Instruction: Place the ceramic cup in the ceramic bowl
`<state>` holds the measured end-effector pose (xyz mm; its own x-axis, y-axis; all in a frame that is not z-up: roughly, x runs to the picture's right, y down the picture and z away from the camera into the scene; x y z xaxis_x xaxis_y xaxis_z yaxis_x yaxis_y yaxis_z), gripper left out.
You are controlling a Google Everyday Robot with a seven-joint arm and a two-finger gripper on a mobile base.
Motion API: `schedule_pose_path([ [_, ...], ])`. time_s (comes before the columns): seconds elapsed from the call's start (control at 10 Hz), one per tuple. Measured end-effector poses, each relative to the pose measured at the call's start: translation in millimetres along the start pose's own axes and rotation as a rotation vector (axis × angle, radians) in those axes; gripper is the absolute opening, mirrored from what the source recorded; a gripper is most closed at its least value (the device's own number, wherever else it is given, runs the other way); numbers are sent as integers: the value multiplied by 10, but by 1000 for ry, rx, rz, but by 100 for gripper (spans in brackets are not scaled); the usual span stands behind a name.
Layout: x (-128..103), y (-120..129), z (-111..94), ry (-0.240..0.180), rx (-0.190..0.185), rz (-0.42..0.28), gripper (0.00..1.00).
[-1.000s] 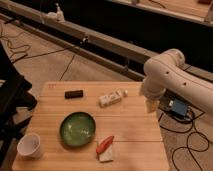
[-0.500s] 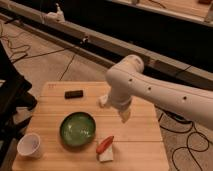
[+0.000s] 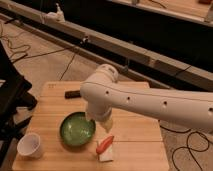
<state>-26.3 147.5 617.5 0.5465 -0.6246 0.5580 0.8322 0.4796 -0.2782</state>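
The white ceramic cup [image 3: 30,145] stands upright at the near left corner of the wooden table [image 3: 135,132]. The green ceramic bowl [image 3: 77,129] sits a little to its right, near the table's middle, with nothing in it. My white arm reaches in from the right across the table. Its gripper [image 3: 101,121] hangs down high above the bowl's right rim, well to the right of the cup and holding nothing that I can see.
A small dark bar [image 3: 72,93] lies at the table's far left. A red and white packet [image 3: 105,148] lies at the near edge, right of the bowl. Cables run over the floor to the left. A long rail crosses behind the table.
My arm has swung further left and forward over the table, bringing the gripper from the table's right side to high above the bowl's right rim. The cup and bowl have not moved.
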Motion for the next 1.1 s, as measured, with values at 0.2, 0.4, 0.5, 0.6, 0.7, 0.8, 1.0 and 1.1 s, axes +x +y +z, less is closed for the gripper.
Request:
schedule_pose_path([
  [0.2, 8, -2, -2, 1, 0, 1, 65],
  [0.4, -14, -224, -30, 26, -4, -50, 65],
  [0.5, -67, -398, -33, 37, -4, -91, 65],
  [0.6, -186, -641, -4, 39, 2, -151, 65],
  [0.7, -364, -932, 41, 36, 10, -230, 65],
  [0.8, -488, -1136, 98, 40, 11, -293, 65],
  [1.0, -734, -1444, 200, 34, 9, -395, 65],
  [1.1, -879, -1592, 265, 27, 6, -448, 65],
])
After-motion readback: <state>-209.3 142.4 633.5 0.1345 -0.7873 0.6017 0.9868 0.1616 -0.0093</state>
